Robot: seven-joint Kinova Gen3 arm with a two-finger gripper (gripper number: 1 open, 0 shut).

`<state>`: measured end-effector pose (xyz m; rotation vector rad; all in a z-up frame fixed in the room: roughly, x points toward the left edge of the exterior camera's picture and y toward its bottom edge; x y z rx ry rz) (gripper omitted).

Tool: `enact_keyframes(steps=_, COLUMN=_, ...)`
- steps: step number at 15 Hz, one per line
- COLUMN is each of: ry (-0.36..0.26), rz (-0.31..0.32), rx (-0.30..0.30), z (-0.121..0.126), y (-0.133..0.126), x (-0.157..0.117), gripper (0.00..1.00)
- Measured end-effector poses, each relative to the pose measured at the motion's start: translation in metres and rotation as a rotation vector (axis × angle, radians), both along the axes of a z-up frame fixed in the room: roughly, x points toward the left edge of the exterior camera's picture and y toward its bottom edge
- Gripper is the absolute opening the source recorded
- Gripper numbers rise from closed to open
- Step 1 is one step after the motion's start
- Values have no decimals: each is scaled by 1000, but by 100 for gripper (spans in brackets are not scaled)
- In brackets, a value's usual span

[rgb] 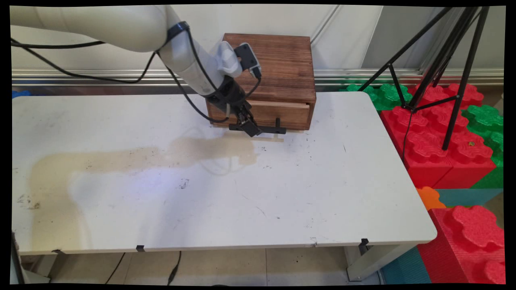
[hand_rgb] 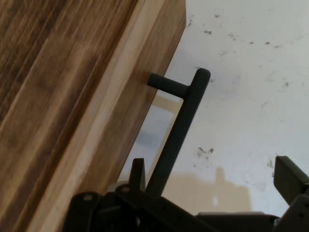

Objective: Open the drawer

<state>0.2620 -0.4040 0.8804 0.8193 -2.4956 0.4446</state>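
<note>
Dark-stained wooden box (rgb: 278, 68) with one paler drawer front (rgb: 282, 114) stands at the far edge of the white desk (rgb: 322, 181), against the wall. A black bar handle (rgb: 269, 130) sits on the drawer front, held out on short posts; its long axis runs level along the drawer front, left to right in the main view.

Black two-finger hand (rgb: 249, 128) is down near the middle of the handle. Hand view: fingers spread wide, one finger (hand_rgb: 136, 173) between bar and drawer front, the other (hand_rgb: 288, 179) well out over the desk, bar (hand_rgb: 178, 133) between them. Neither finger clearly presses the bar; contact cannot be told.

Left handle post hidden behind the hand in the main view. Hand view cuts off the handle's near end under the linkage. Large tan shadow of the arm spreads across the desk from below the drawer leftward.
</note>
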Motion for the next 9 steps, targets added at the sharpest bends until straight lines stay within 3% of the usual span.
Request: enact_keyframes(steps=9, ry=-69, rz=-12, rx=25, z=-35, y=-32, x=-24, gripper=100)
